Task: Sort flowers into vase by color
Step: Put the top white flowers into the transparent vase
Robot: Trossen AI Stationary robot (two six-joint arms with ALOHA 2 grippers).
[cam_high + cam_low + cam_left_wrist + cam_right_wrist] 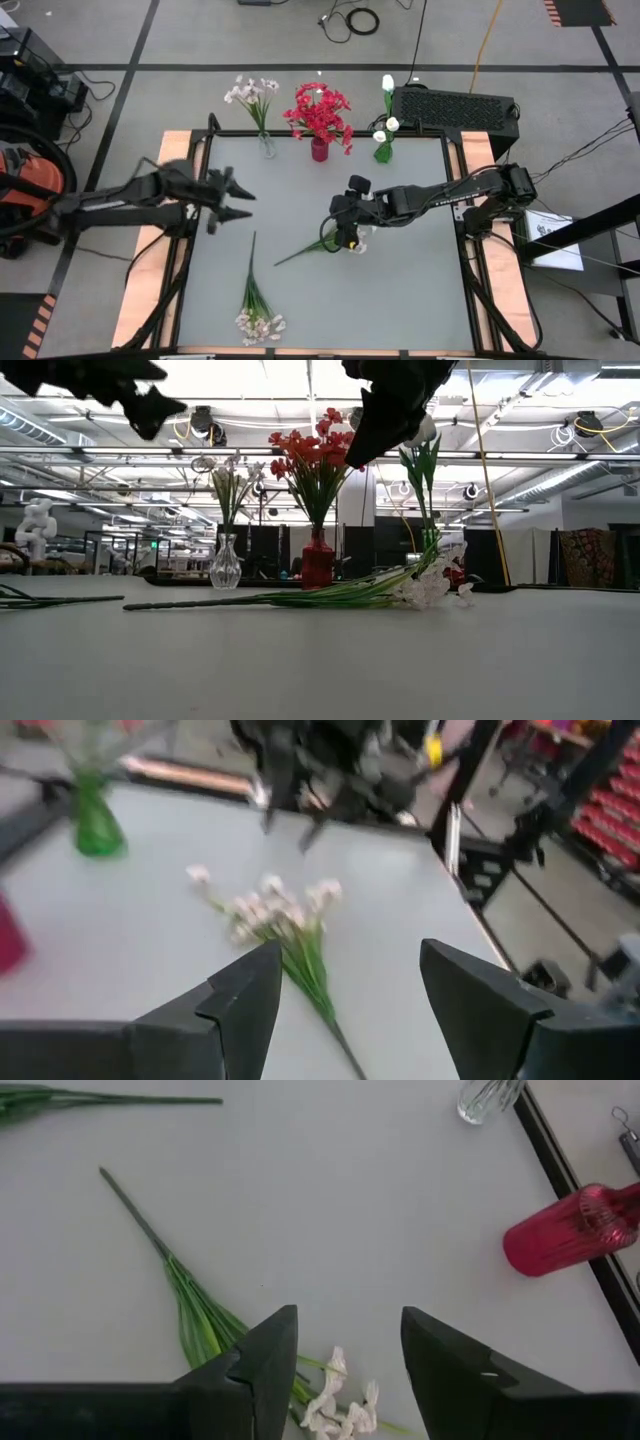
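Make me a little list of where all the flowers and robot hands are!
clear vase: pale pinkish blossoms, back edge
red vase: red blooms, back middle
green vase: white buds, back right
loose stem: lying flat mid-table, blossoms under right tool
second loose stem: lying flat, front edge
right tool: open, above the loose stem's blossoms
left tool: open, empty, left side

Black box [455, 106] behind the table [400, 290] — cables [352, 18] beyond.

This looks like a robotics lab or workshop: the grey table [400, 300] stands on a taped concrete floor [200, 40] strewn with cables [360, 20], with ceiling strip lights [560, 380] and possibly equipment racks behind.
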